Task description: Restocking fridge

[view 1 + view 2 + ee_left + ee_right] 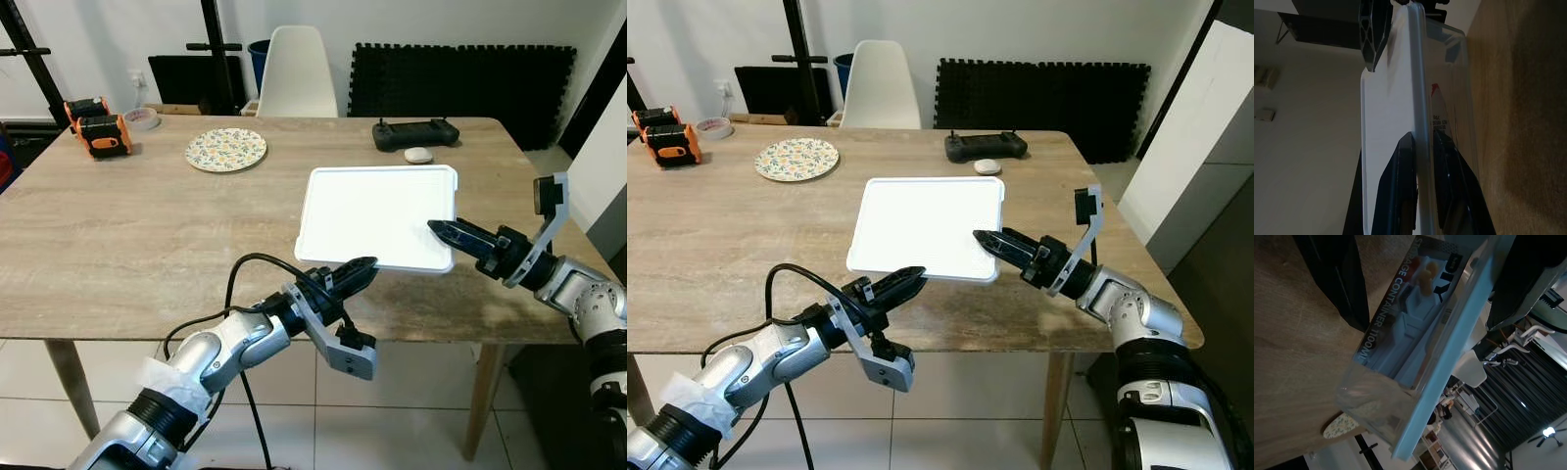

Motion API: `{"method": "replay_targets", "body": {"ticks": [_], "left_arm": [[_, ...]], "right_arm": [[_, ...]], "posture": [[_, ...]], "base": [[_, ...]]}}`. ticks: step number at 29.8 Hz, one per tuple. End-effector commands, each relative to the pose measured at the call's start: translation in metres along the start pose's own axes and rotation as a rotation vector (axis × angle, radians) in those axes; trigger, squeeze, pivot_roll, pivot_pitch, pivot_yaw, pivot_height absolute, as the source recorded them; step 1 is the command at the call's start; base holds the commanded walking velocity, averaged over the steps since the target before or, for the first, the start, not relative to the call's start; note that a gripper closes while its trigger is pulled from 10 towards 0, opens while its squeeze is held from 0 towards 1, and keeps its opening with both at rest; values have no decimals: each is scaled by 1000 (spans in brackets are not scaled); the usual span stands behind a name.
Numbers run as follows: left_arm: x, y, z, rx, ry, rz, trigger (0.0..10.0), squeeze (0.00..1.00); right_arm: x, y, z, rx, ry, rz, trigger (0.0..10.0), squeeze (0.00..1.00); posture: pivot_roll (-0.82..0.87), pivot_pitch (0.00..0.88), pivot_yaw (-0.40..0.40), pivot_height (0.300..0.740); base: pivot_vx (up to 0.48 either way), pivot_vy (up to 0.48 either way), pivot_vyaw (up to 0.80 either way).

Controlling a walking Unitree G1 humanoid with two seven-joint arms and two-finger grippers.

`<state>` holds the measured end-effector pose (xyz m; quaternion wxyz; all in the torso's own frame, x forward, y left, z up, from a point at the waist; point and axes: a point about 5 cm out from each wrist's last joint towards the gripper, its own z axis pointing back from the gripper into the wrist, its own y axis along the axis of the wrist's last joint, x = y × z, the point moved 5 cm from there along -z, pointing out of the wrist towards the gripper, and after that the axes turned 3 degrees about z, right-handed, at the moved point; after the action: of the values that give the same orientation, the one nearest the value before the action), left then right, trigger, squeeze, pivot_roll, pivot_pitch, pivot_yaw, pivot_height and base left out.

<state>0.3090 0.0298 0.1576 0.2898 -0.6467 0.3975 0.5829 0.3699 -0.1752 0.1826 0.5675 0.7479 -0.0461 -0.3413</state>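
Nearest to me, my left gripper (361,266) reaches in from below the table edge; in its wrist view its two black fingers (1400,196) sit on either side of the white lid rim, pinching the middle of the storage container's near edge. My right gripper (440,230) comes in from the right side, its fingers straddling the container's right edge: one above the lid, one beneath the clear body, so the jaws stand narrow, closed on the container. The right wrist view shows the clear plastic box with its white lid and a printed label reading "STORAGE CONTAINER" (1396,338). The container is held above the wooden table (147,245), toward its near right portion, lid uppermost. Farther back lie a floral plate (226,149), a black handheld controller (414,132) with a small white oval object (418,155) just beside it, and two orange-and-black devices (96,124) at far left. Beyond the table stand a white chair (295,73) and black foam mats (460,83) against the wall.
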Motion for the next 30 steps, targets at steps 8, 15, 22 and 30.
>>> {"method": "replay_targets", "body": {"ticks": [8, 15, 22, 30], "left_arm": [[-11, 22, -11, 93, 77, 12, 10000, 0], [-11, 23, -11, 99, 74, 12, 10000, 0], [-10, 24, -11, 99, 72, 12, 10000, 0], [-10, 15, -9, 60, 78, 38, 10000, 0]], "right_arm": [[6, -15, -15, -55, -49, 15, 10000, 0], [6, -9, -23, -18, -51, 9, 10000, 0], [-1, -2, -25, 21, 0, 8, 0, 0], [-3, 10, -20, 82, 12, 12, 0, 0]], "posture": [[-83, 0, -26, 740], [-83, 0, -26, 740], [-83, 0, -26, 740], [-80, 0, -27, 740]], "base": [[0, 0, 0], [0, 0, 0], [0, 0, 0], [0, 0, 0]]}}
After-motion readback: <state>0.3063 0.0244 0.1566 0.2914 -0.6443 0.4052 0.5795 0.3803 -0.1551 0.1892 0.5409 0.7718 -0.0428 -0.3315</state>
